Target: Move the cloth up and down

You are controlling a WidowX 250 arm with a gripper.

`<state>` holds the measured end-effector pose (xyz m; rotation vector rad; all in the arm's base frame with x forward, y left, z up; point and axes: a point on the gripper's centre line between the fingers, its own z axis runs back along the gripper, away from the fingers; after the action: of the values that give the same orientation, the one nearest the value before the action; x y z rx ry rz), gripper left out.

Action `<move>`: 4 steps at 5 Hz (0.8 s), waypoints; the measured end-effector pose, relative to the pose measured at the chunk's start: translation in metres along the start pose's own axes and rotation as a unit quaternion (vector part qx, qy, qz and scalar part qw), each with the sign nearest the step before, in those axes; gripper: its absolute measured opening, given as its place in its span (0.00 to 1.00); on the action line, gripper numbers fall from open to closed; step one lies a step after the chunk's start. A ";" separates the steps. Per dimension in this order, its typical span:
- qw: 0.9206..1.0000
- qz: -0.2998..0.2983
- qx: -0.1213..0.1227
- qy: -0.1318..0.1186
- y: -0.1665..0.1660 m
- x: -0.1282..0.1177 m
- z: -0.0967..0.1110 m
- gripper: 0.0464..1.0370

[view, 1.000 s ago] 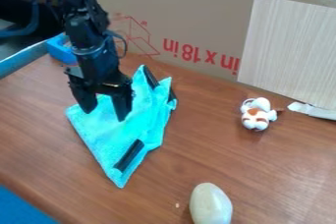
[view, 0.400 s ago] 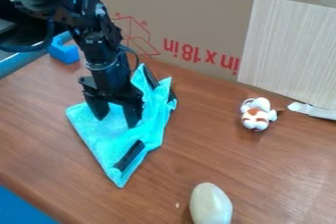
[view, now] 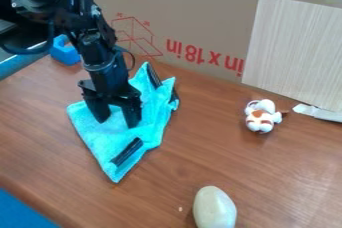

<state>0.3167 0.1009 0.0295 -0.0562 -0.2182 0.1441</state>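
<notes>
I have the gripper [view: 117, 123] hanging down over the cloth [view: 100, 141], toward the left of my view. Its jaws stand open, one tip well to each side of a gap where turquoise fabric shows; whether they press on it I can't tell. The cloth lies rumpled on the desk [view: 207, 152], a corner pointing toward the near edge, with a black strip [view: 127, 151] across its lower part and more black at its far end. Right of it sits a white and brown toy [view: 261, 116], and nearer me a pale, smooth, egg-shaped thing [view: 214, 209]. A blue block [view: 65, 53] rests behind the arm, near the cardboard [view: 200, 17] that stands along the back.
</notes>
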 end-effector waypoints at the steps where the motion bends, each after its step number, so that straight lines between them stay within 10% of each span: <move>1: 1.000 0.014 0.005 -0.001 0.004 0.014 -0.003 0.96; 4: 0.998 0.059 0.005 -0.006 -0.011 0.064 -0.012 0.96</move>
<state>0.3828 0.0988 0.0323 -0.0593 -0.2264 0.2636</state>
